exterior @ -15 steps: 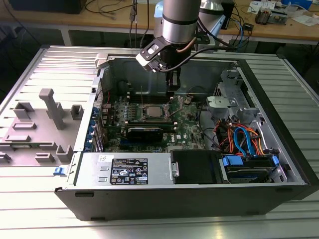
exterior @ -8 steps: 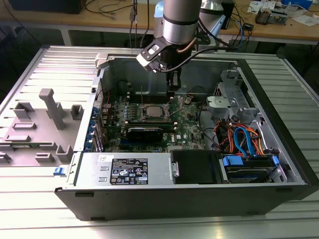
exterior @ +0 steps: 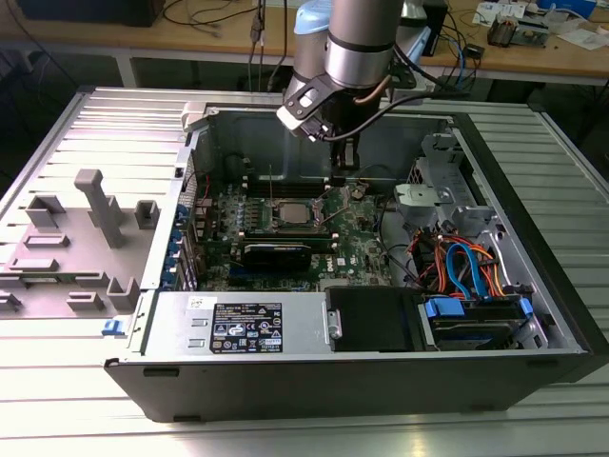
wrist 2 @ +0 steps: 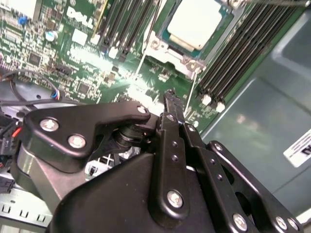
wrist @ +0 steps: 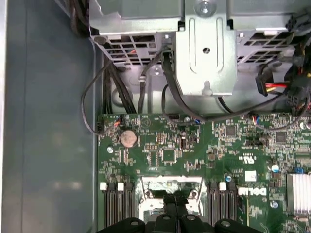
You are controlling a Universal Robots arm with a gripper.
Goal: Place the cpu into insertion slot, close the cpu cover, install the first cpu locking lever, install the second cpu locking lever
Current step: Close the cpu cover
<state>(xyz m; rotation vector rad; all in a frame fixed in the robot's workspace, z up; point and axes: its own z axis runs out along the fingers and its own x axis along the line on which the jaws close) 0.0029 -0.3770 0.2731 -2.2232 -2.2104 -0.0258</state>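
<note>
The fingers (wrist 2: 171,109), pressed together and empty, hover near the cpu (wrist 2: 198,22) seated in the insertion slot (wrist 2: 164,48).

The exterior view is lit brightly from above. A pale sheen is thrown along the near edge of the ribbed silver aluminium worktop (exterior: 314,433), while the open black computer case (exterior: 333,390) is shaded inside. In the second wrist view the green motherboard (wrist 2: 121,80) is glared white in patches and the dull silver square cpu (wrist 2: 197,22) is washed out. Small highlights are caught on the screws of the matte black end effector (wrist 2: 171,99).
</note>
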